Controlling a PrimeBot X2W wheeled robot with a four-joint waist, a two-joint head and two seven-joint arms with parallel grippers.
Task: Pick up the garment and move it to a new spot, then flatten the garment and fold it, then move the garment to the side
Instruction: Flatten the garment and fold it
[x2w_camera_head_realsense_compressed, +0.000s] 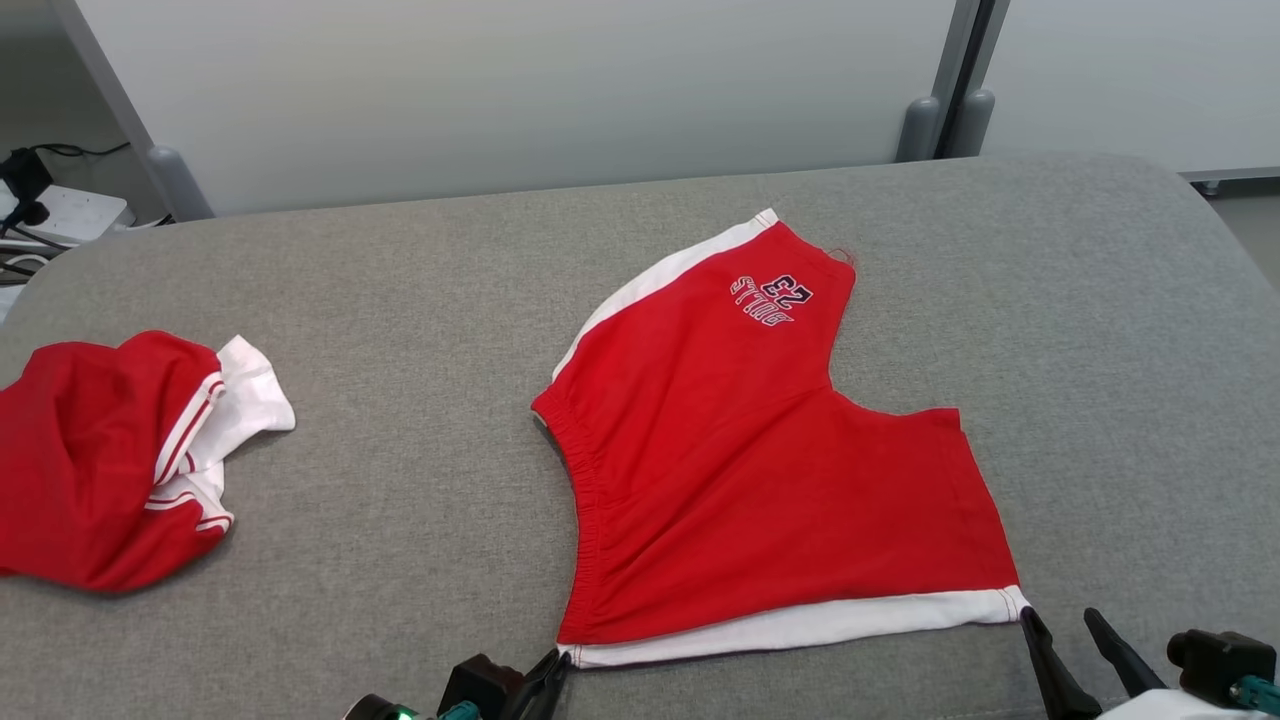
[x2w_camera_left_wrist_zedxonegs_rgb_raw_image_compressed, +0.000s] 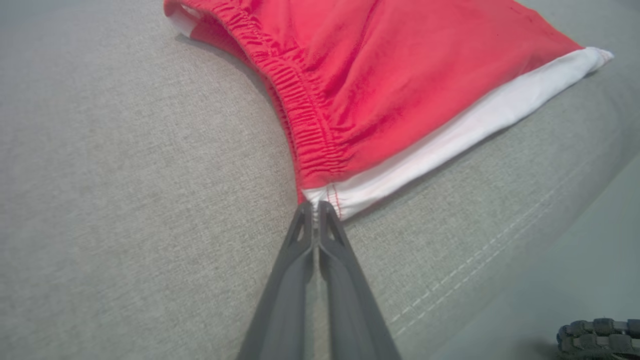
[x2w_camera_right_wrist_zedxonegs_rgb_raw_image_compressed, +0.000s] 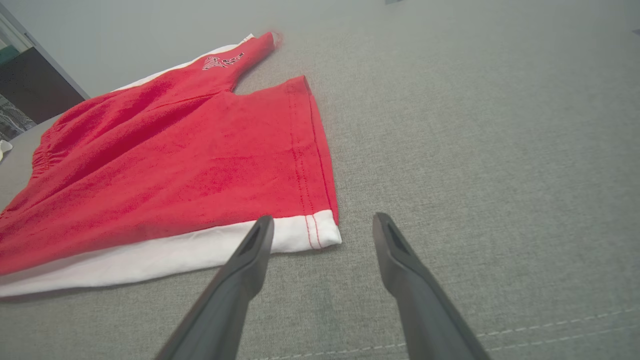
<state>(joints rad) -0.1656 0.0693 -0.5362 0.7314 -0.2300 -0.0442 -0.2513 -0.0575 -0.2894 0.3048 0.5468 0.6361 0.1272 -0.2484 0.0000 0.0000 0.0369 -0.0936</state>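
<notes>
Left gripper sits at the near edge of the grey cushion, its two dark fingers pressed together on the near-left corner of the red shorts, pinching the stitched end of the white band right where the elastic waistband runs out. Off to the robot's right, the right gripper rests low over the cushion with its fingers spread wide and nothing between them. In the right wrist view one fingertip overlaps the band's other corner, and whether it touches the cloth cannot be told.

Between the two grippers the white band runs along the shorts' near edge. Beyond it the shorts lie spread and mostly flat near the middle of the cushion, waistband toward the robot's left, one leg reaching toward the far side. That far leg carries a dark print, seen upside down from the head.

Well apart on the left, a second red-and-white garment lies crumpled. Behind the cushion stands a pale wall panel, with a white power strip at the far left.
</notes>
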